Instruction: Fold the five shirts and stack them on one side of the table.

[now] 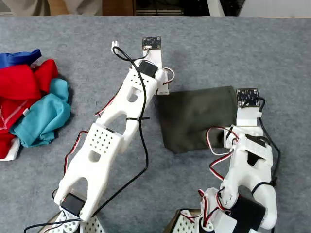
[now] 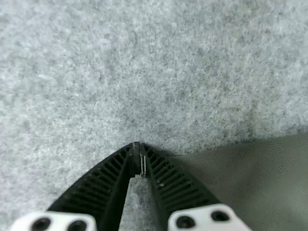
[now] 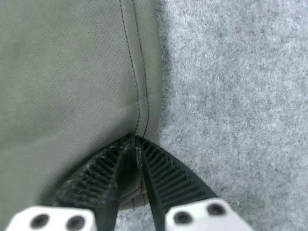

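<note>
At the far left edge of the high view, a loose heap of shirts lies on the grey felt table (image 1: 243, 48): a blue shirt (image 1: 17, 58) at the top, a red shirt (image 1: 19, 82) under it, and a teal shirt (image 1: 41, 114) spilling toward the lower right of the heap. Right of the heap, my left arm slants up the middle of the frame. My left gripper (image 2: 139, 156) has its tips pressed together on bare felt, just beside a corner of the olive shirt (image 1: 194, 119); I cannot see any cloth between them. The olive shirt lies flat right of centre, well apart from the heap. At its right edge, my right gripper (image 3: 134, 144) is closed on the stitched hem, pinching it.
</note>
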`<act>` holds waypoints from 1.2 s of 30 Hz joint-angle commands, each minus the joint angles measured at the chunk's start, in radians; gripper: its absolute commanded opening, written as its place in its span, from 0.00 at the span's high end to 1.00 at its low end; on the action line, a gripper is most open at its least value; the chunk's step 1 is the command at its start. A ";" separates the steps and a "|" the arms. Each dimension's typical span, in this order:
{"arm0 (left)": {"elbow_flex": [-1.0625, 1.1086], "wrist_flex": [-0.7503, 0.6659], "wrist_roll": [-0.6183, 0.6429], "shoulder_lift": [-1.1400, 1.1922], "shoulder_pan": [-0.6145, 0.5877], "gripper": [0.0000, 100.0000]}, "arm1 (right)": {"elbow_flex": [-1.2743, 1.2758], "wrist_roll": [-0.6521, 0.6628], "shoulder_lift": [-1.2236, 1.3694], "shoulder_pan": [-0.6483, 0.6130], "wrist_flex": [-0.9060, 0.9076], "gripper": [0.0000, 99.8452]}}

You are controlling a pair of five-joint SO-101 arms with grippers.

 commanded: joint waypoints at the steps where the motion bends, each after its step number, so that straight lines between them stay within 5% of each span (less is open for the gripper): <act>1: -0.055 0.025 -0.015 -0.025 -0.012 0.98 | -0.010 0.002 -0.004 -0.024 -0.014 0.99; 7: -0.153 0.098 -0.018 -0.024 -0.035 0.98 | -0.041 0.002 -0.125 -0.008 0.074 0.99; 20: -0.354 0.311 -0.069 -0.016 0.040 0.98 | -0.297 -0.012 -0.674 0.041 0.790 0.95; 25: -0.440 0.411 -0.061 -0.015 0.031 0.98 | -0.426 -0.196 -0.576 0.113 1.031 0.78; 36: -0.203 0.411 -0.049 -0.024 -0.002 0.98 | -0.650 -0.764 -0.010 0.044 1.079 0.77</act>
